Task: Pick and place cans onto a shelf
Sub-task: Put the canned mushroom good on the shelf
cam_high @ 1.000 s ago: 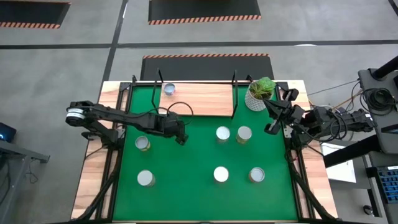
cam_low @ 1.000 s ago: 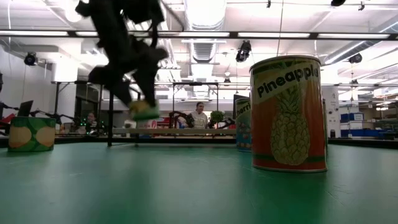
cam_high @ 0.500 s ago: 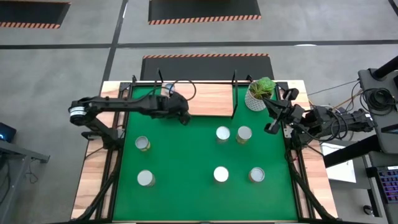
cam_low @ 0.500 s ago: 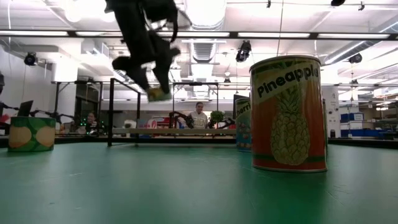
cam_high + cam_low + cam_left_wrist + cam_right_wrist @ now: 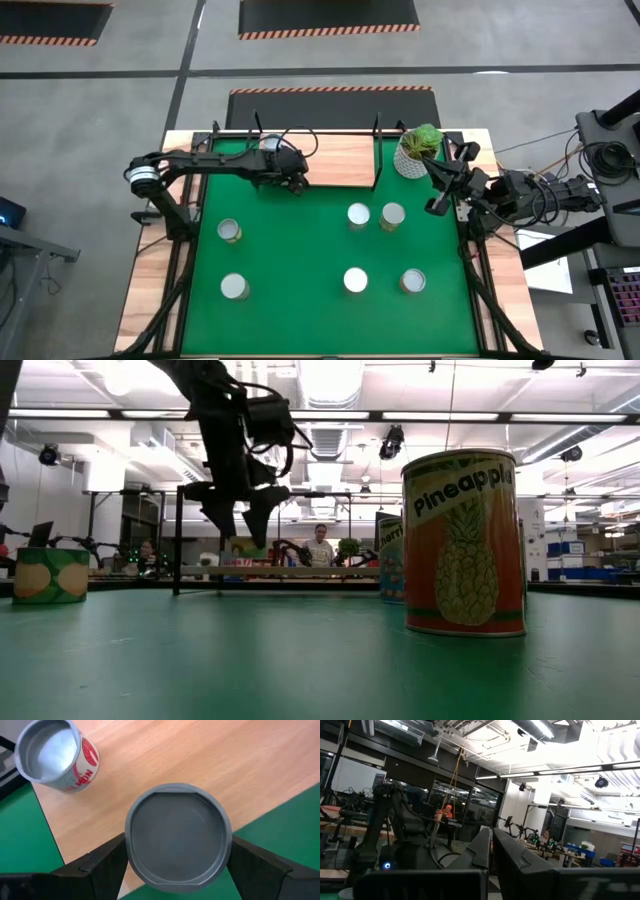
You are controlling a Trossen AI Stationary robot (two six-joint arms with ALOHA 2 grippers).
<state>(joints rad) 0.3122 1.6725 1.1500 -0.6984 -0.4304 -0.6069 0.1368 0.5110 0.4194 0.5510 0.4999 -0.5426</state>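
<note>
My left gripper (image 5: 291, 181) is shut on a can with a plain grey round top (image 5: 177, 840), over the near edge of the light-wood shelf (image 5: 335, 160). A second can with a red label (image 5: 55, 755) stands on the shelf board at its far left; it also shows in the high view (image 5: 270, 143). Several more cans stand on the green mat, among them one at the left (image 5: 229, 231) and a pair near the middle (image 5: 358, 214). My right gripper (image 5: 437, 192) waits shut and empty at the mat's right edge, beside the plant pot. My left gripper pinches the can's round side (image 5: 129, 855) between its two fingers (image 5: 100, 867), one on each side. The fingers come from above, pointing down. The can is upright, half over the board and half over the mat; whether its bottom touches the board is hidden.
A white pot with a green plant (image 5: 414, 152) stands at the shelf's right end. Black upright frames (image 5: 378, 150) stand at the shelf's ends. In the low view a pineapple can (image 5: 463, 545) stands close. People show in the room beyond.
My left gripper has carried the can toward the table's far edge, to the shelf's near edge, turning about as it went. The can stays upright between the fingers.
</note>
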